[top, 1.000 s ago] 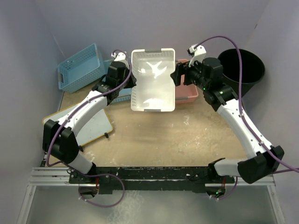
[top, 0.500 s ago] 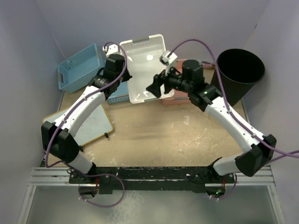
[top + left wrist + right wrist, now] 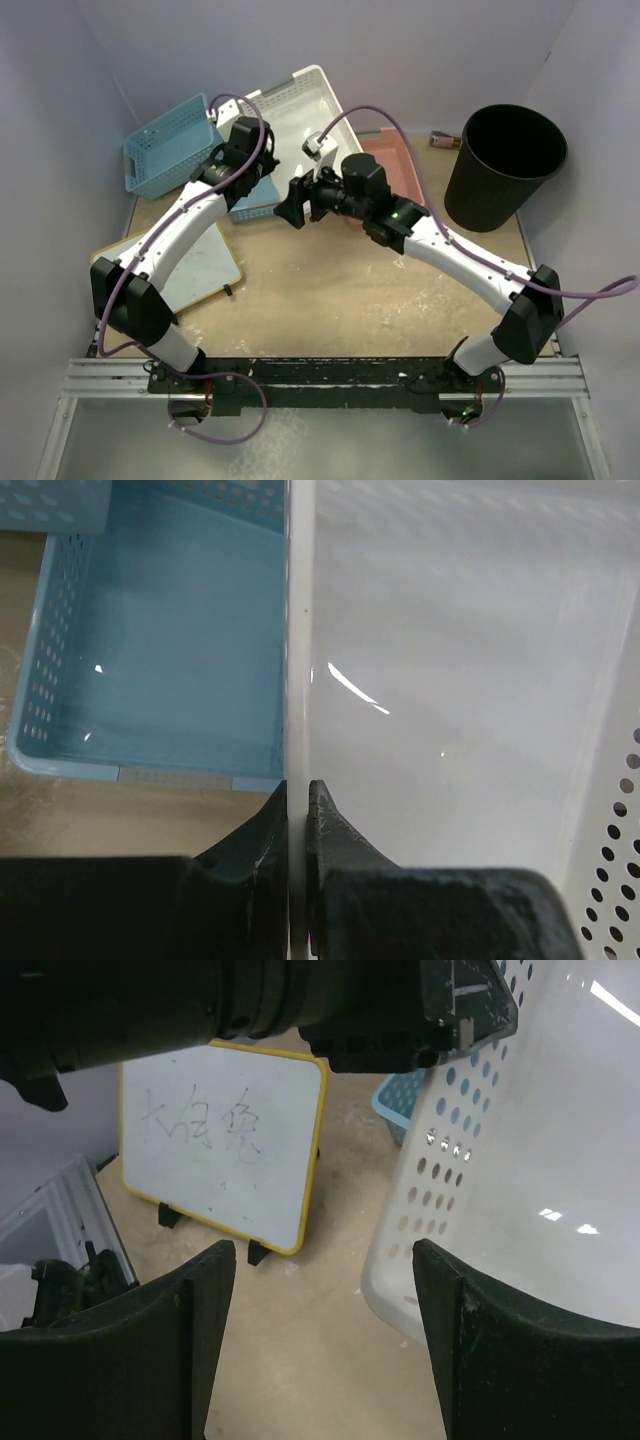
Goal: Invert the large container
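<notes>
Your left hand point(image 3: 297, 792) pinched the rim of the large container point(image 3: 300, 108), tipped up at the back of the bench point(image 3: 330, 290); your right hand point(image 3: 322, 1260), spread wide and empty, sat beside its perforated wall.

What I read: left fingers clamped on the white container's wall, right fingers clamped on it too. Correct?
No. The left fingers are clamped on the wall of the white container; the right fingers are open, not clamped, per the right wrist view.

White container point(image 3: 450, 680) — glossy smooth plastic, perforated walls; blue basket point(image 3: 160, 650) likewise glossy; tabletop point(image 3: 340, 290) matt, scuffed.
</notes>
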Tool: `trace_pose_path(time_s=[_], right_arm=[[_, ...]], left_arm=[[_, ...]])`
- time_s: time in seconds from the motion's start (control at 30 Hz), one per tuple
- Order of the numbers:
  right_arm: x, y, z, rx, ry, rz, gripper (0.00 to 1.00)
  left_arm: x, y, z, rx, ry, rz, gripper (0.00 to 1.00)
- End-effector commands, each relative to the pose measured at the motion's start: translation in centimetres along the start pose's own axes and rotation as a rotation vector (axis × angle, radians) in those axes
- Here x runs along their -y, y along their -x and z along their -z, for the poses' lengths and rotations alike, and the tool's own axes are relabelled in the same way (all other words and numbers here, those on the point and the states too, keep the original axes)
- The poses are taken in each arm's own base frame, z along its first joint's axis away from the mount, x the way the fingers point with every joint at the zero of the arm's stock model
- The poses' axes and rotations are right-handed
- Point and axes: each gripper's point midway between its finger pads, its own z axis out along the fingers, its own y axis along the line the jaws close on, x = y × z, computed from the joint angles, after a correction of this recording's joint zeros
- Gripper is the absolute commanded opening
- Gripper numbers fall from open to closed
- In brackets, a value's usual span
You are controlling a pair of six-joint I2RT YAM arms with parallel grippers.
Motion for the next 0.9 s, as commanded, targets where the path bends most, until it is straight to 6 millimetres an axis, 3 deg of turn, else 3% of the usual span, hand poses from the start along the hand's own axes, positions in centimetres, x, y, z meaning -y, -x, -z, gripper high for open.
trace_pose_path(time_s=[0.0,0.2,0.37,0.53,0.7,0.77,0.87], right_arm=[[0.2,1.0,-1.8,0.076,-0.088,0.013,0.72],[0.8,-1.1,-3.9,0.056,-0.194,0.097,0.6],[2.4,-2.5,-4.7,0.04,-0.275,0.108,0.36],[2.9,-2.7,-4.5,0.039,-0.304,0.107,0.02],[3.9,-2.9,-3.7,0.036,-0.362,0.105,0.0],[3.9,-3.0,-3.3,0.029,-0.366,0.104,0.0],[3.1,-2.5,-2.5,0.032,-0.335,0.102,0.0]], left_arm=[[1.9,2.0,0.8,0.055,-0.035,0.09,0.0],[1.9,2.3,1.0,0.053,-0.025,0.089,0.0],[2.2,2.2,1.2,0.036,-0.041,0.088,0.0],[2.5,1.9,1.4,0.021,-0.066,0.08,0.0],[3.3,1.6,1.7,0.01,-0.134,0.068,0.0],[3.7,1.4,2.0,0.003,-0.16,0.056,0.05],[4.1,1.4,2.4,0.003,-0.199,0.032,0.29]])
